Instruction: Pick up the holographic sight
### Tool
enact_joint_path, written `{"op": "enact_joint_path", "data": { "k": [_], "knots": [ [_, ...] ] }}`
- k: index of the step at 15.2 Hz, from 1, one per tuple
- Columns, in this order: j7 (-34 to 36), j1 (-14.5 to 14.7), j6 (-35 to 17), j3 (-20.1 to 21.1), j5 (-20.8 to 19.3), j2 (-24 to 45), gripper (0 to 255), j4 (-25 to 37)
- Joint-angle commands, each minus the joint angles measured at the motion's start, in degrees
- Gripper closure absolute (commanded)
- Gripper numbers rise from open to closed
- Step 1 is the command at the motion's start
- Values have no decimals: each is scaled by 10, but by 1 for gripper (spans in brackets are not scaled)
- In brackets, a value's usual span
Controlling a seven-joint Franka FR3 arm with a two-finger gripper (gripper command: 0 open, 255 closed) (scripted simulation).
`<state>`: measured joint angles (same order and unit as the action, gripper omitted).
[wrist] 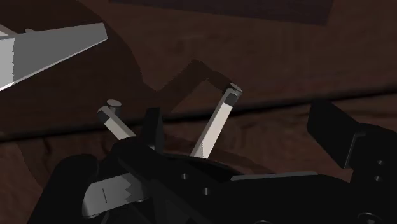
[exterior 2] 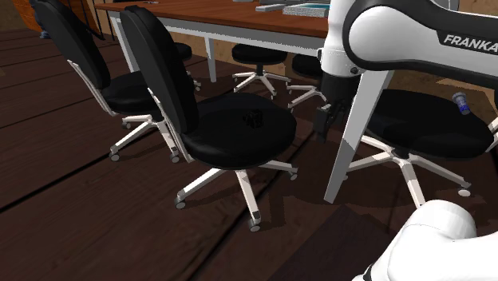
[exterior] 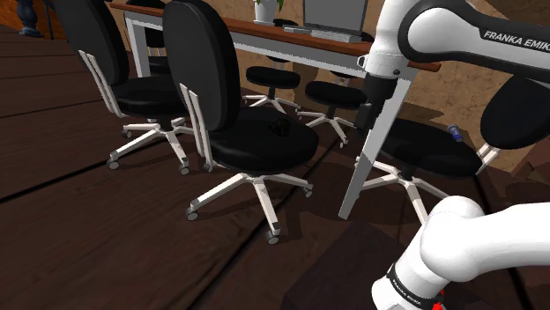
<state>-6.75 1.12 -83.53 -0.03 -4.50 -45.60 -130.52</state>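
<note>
Black chair seat (exterior: pixel 247 151), apparently small dark sight (exterior: pixel 280 129) atop

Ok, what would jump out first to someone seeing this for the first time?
The white Franka arm looms across the shoulder view's upper right. Black office chairs with white bases stand by a wood-topped table; on the nearest seat lies a small dark holographic sight.

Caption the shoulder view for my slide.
Black gripper hangs apart from a small dark sight on a black chair seat.

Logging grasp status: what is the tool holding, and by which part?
Nothing. The tool is empty; the holographic sight lies apart on the chair seat.
</note>
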Motion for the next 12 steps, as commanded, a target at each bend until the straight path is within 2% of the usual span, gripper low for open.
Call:
{"op": "enact_joint_path", "data": {
  "k": [1, 12],
  "knots": [
    [0, 0, 0, 0, 0, 0, 0, 0],
    [10, -10, -124, -20, 7, 229, 0, 112]
  ]
}}
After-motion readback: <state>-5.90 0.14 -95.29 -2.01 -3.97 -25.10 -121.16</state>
